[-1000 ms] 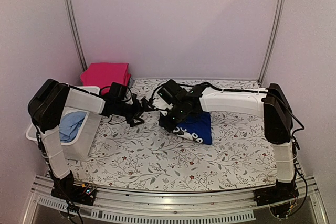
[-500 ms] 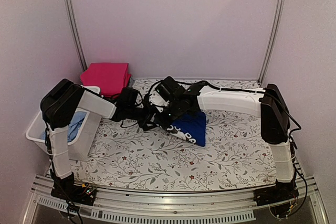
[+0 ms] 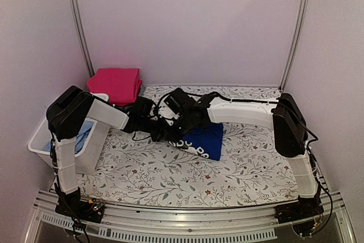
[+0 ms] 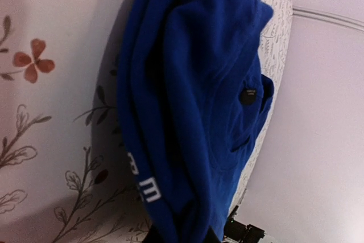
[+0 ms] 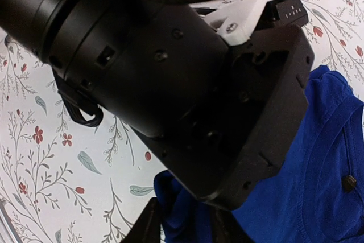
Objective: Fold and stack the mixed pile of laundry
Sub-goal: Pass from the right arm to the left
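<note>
A blue garment with white print (image 3: 206,139) lies folded on the floral table, and both grippers meet at its left edge. My left gripper (image 3: 165,131) is shut on that edge; in the left wrist view the blue cloth (image 4: 193,83) runs down between its dark fingertips (image 4: 182,237). My right gripper (image 3: 181,132) stands slightly open, with a fold of the blue cloth (image 5: 318,186) still lying between its fingers (image 5: 185,229). The left arm's black wrist (image 5: 170,83) fills most of the right wrist view. A folded pink-red garment (image 3: 115,82) sits at the back left.
A white smooth-sided bin (image 3: 35,143) stands at the table's left edge with a pale-blue shirt (image 3: 79,135) inside. The floral tablecloth (image 3: 170,174) covers the table. Metal posts rise at the back corners, and pale walls close in on three sides.
My left arm reached right to the blue garment and its jaws closed on the edge. The right gripper's jaws parted from their grip. The garment shifted slightly left.
</note>
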Robot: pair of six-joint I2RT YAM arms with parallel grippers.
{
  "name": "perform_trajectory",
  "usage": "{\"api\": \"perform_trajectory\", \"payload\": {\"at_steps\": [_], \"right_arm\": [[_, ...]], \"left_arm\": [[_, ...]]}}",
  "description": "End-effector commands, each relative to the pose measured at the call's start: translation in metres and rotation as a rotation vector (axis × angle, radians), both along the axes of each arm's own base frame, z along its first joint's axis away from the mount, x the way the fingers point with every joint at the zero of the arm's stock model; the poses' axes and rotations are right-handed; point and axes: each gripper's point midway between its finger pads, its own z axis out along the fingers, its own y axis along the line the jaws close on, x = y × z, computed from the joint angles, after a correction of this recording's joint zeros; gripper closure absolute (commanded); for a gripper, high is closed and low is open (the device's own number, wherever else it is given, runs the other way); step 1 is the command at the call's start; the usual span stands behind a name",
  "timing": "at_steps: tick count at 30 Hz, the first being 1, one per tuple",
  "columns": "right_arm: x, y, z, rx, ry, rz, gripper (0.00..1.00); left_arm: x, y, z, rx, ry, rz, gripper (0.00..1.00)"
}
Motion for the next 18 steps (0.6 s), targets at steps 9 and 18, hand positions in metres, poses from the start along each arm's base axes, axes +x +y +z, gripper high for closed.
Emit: {"api": "perform_trajectory", "payload": {"at_steps": [9,18], "right_arm": [[0.024,-0.073,0.104,0.181,-0.013,-0.214,0.31],[0.041,-0.148,0.119,0.194,-0.027,-0.423,0.01]], "left_arm": [[0.067,0.029,-0.007,0.518,-0.182,-0.283,1.0],[0.159,0.092,0.048,0.868,-0.457,-0.291,1.0]]}}
